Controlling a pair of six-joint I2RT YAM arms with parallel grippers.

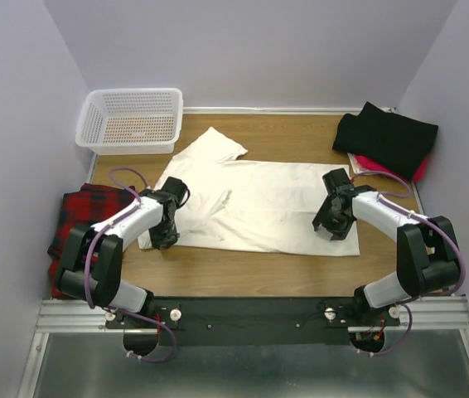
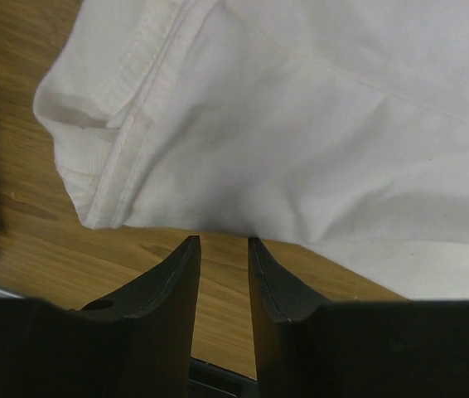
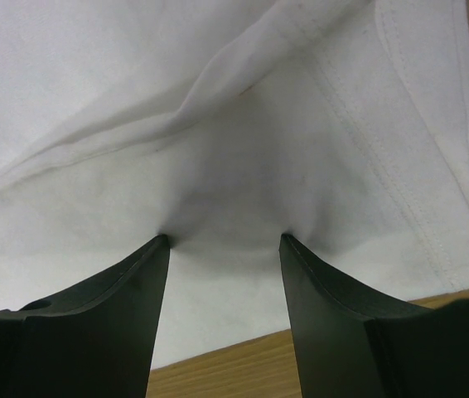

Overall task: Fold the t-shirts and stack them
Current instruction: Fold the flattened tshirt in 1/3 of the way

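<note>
Since the white t-shirt is limp and light, its edge at the jaws looks pinchable; left jaws barely apart, right jaws wide.

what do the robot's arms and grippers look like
Both alike: the left arm and right arm have white link shells between black joints, with a purple cable looping along each. The left gripper and right gripper are plain matte black, with two flat tapering fingers. No markings show.
</note>
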